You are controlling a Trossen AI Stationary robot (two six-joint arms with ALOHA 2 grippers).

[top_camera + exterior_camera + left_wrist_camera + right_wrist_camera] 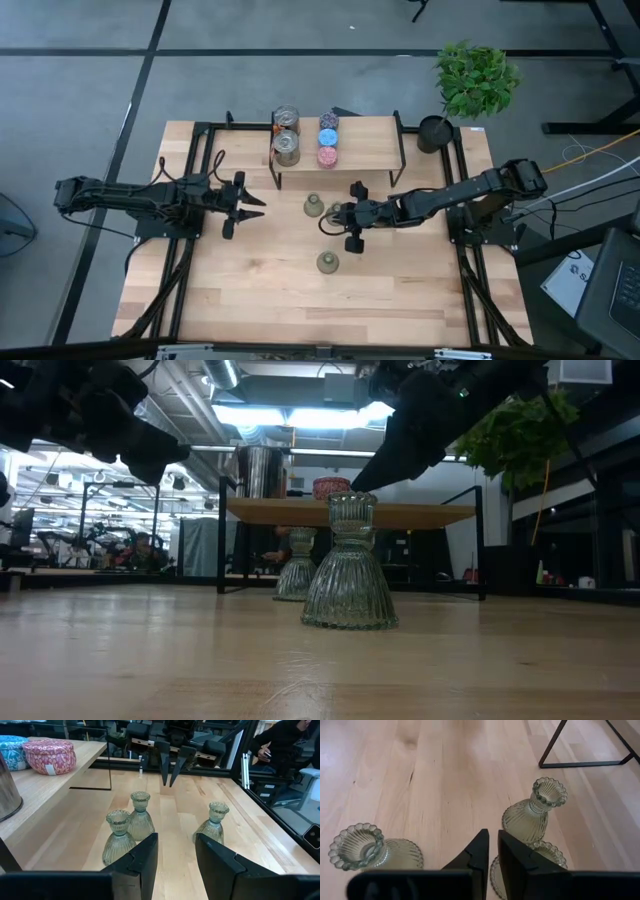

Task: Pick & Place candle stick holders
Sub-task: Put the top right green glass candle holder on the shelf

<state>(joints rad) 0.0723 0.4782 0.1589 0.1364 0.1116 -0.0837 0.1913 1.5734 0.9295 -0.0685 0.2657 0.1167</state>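
While your right gripper [336,222] hangs low over the middle of the table with its fingers nearly closed on nothing, three green glass holders stand around it on the bare wood: one near the shelf [313,206], one right under the gripper [520,865], and one nearer the front edge [327,262]. The two silvery cans [286,134] and the three speckled round holders [328,139] sit on the raised wooden shelf [370,140].

Your main risk is a knock. From the right wrist view, the fingertips sit just above the rim of the nearest vase shape, with a second one [536,812] close beyond it; a descent with the jaws this narrow would, I judge, strike the rim and tip the glass into its neighbour. These pieces are narrow-necked and look easy to topple.

Your left gripper [244,207] waits part open and empty, well apart to the left.

You have plenty of open board toward the front and left. The shelf's metal legs [276,170] and the potted plant [470,85] crowd the back and right.
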